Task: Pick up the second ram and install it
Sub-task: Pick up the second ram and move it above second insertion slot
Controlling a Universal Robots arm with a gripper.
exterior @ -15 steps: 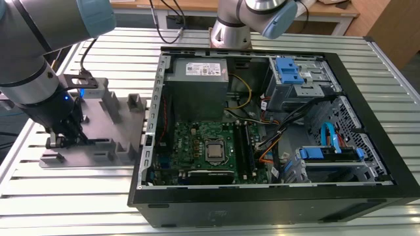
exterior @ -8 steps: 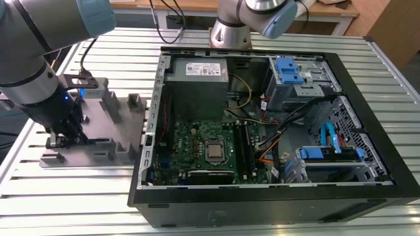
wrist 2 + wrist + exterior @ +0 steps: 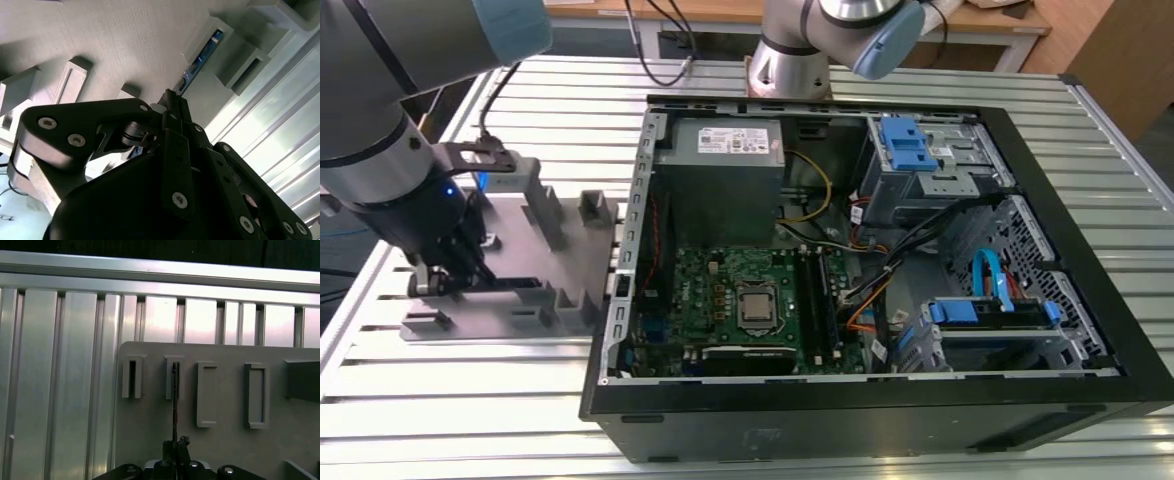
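Second ram stands on edge in the grey holder. One end sits in a raised slot block near the holder's edge, the second block in from the corner in the first wrist view. In the second wrist view the ram runs as a thin strip with a blue patch from that block to the fingertips.

Gripper is near the stick's middle, jaws clenched on the ram. Both wrist views show the black fingers meeting on it. The stick looks straight, not tilted.

There is bare holder plate either side of the stick. The neighbouring slot blocks are near but apart from it. Past the holder's edge is slatted table.

In the exterior view the gripper is down on the holder, near the table edge on the exterior view's left. The open computer case sits just beside the holder's opposite edge, side wall close to it. The case lies open-side up, with the motherboard and its black memory slots exposed. A second arm's base stands at the far table edge, behind the case.
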